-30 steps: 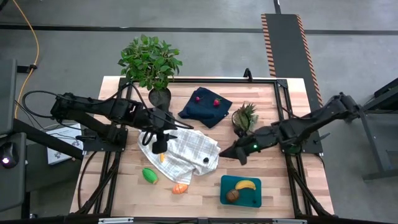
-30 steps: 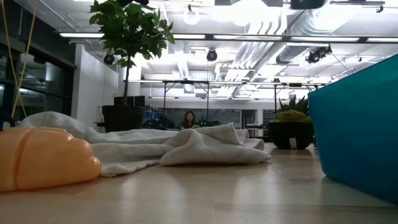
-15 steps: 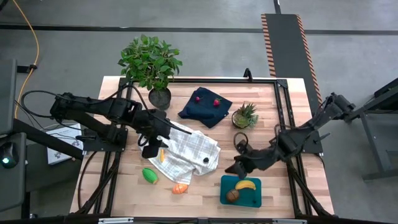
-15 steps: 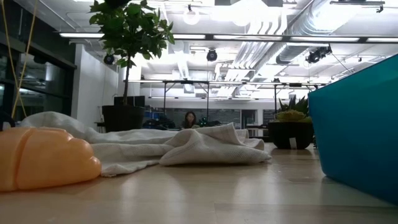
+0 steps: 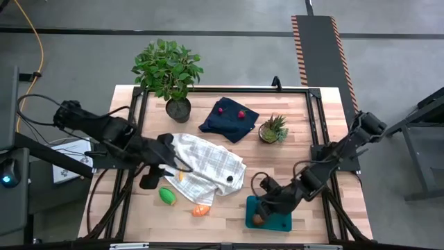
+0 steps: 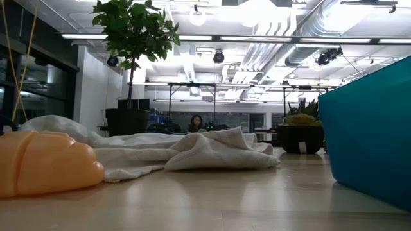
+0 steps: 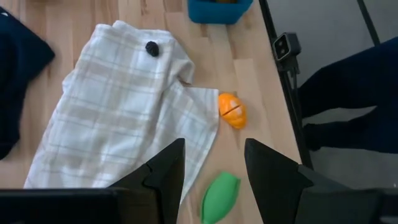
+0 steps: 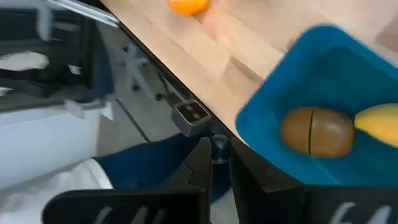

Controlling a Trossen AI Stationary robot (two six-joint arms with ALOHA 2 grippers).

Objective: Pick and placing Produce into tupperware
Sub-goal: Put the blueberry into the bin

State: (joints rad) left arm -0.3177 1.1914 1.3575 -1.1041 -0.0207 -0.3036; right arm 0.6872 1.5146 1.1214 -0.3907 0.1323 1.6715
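The teal tupperware (image 5: 279, 222) stands at the table's near right and holds the brown round one (image 8: 316, 131) and the yellow banana (image 8: 379, 124). My right gripper (image 5: 258, 208) is over its left end, shut on a small dark round piece (image 8: 219, 148). A green piece (image 5: 166, 196), an orange piece (image 5: 200, 210) and a smaller orange bit (image 5: 181, 176) lie by the checked cloth (image 5: 205, 167). Two red berries (image 5: 220, 110) lie on the navy cloth (image 5: 229, 119). My left gripper (image 5: 148, 182) is open, above the table's left side near the green piece (image 7: 221, 196). My right gripper pinches the small dark round piece (image 8: 219, 148) between its two fingertips (image 8: 202, 160). The fingers slant down toward the table's near edge. The piece is lifted clear, by the tupperware's corner (image 8: 255, 118).
A large leafy potted plant (image 5: 168, 69) and a small spiky one (image 5: 273, 129) stand at the back. Another small dark thing (image 5: 229, 178) lies on the checked cloth. The low view shows the orange piece (image 6: 45, 168), the cloth (image 6: 186, 153) and the tupperware wall (image 6: 372, 135).
My right gripper has gone from beside the spiky plant toward the table's near edge and now stands over the tupperware's left end. My left gripper has gone off the checked cloth toward the table's left and near edges, ending by the green piece.
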